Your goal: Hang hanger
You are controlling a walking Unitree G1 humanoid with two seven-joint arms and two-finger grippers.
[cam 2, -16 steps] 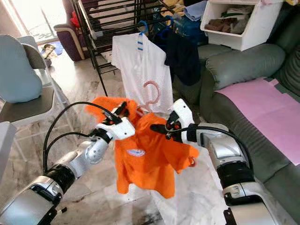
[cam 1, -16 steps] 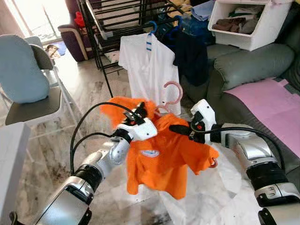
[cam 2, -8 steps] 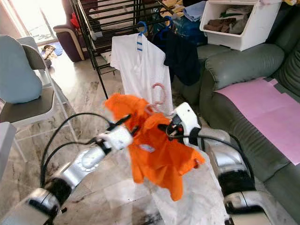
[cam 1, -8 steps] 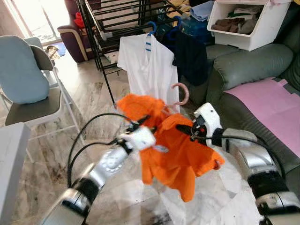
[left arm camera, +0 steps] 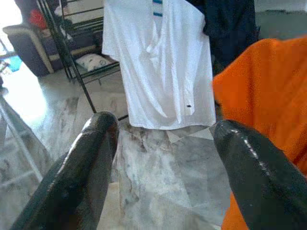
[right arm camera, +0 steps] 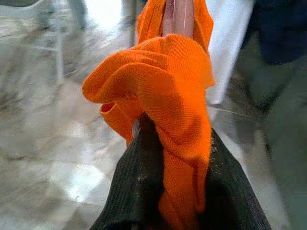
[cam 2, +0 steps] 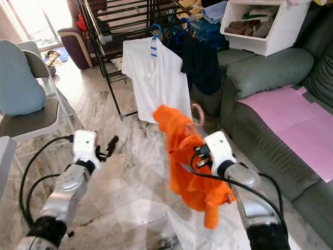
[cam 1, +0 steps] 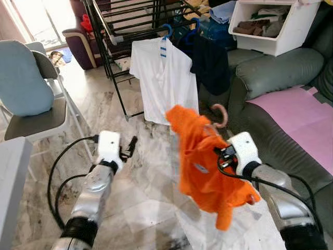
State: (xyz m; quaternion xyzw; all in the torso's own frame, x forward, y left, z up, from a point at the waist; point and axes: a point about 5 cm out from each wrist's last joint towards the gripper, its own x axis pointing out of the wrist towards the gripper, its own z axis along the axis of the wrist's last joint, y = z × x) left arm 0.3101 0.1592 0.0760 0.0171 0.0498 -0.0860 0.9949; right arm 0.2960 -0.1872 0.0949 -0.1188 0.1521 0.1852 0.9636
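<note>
Right hand [right arm camera: 168, 158]: fingers pinched on the bright orange knit shirt [cam 1: 204, 161] draped over a pink plastic hanger [cam 1: 220, 113], held in the air over the pale marble floor [cam 1: 140, 177]. Pink hook protruding above the orange fabric, near the lower hem of the white short-sleeved shirt [cam 1: 164, 78] on the black metal drying rack [cam 1: 112, 36]. Orange shirt hanging bunched and tilted, well apart from the rack bars.

Left hand [left arm camera: 163, 158]: two black fingers [left arm camera: 91, 163] spread wide, nothing between them, held low over the floor, apart from the orange shirt and pointing toward the white shirt.

Dark garment [cam 1: 210, 57] on the rack beside the white shirt. Grey-green sofa [cam 1: 276, 73] with a pink cover [cam 1: 302, 114] on the right; white storage bin [cam 1: 270, 23] above it. Blue-backed chair [cam 1: 26, 78] on the left.
</note>
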